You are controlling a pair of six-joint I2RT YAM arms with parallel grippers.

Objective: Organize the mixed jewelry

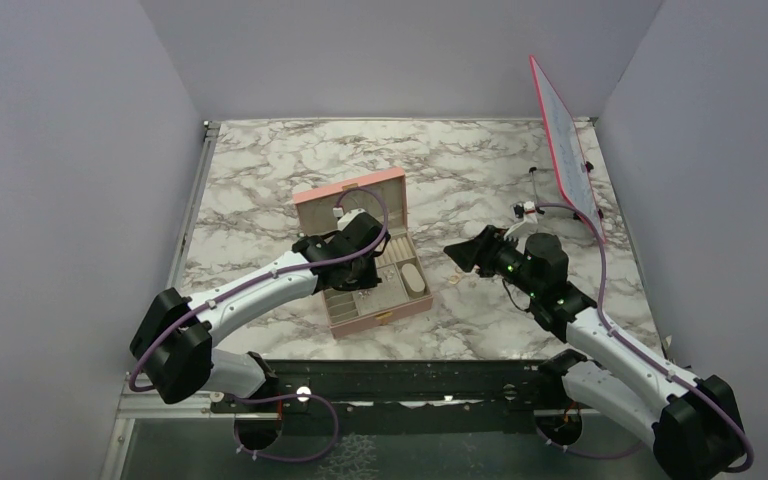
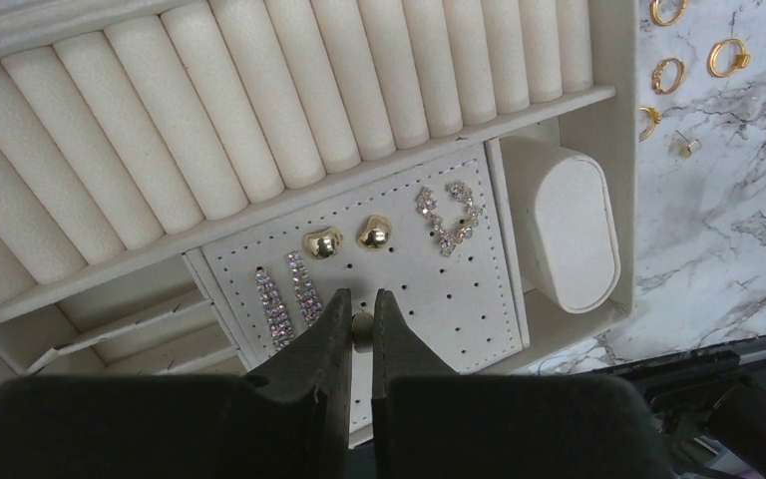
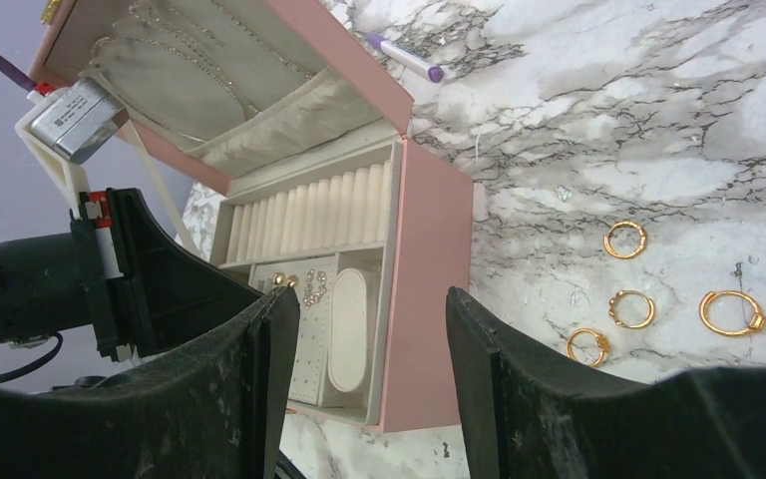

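four gold rings (image 3: 623, 239), two dome studs (image 2: 322, 242) on the panel (image 2: 439, 299), two crystal drops (image 2: 271, 309), one pink box (image 3: 429, 279)

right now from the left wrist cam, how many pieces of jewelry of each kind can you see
gold rings on the marble: 4
gold dome studs on the panel: 2
long crystal drops: 2
curved crystal earrings: 2
loose gold stud on the marble: 1
small gold piece in the left gripper: 1
total: 12
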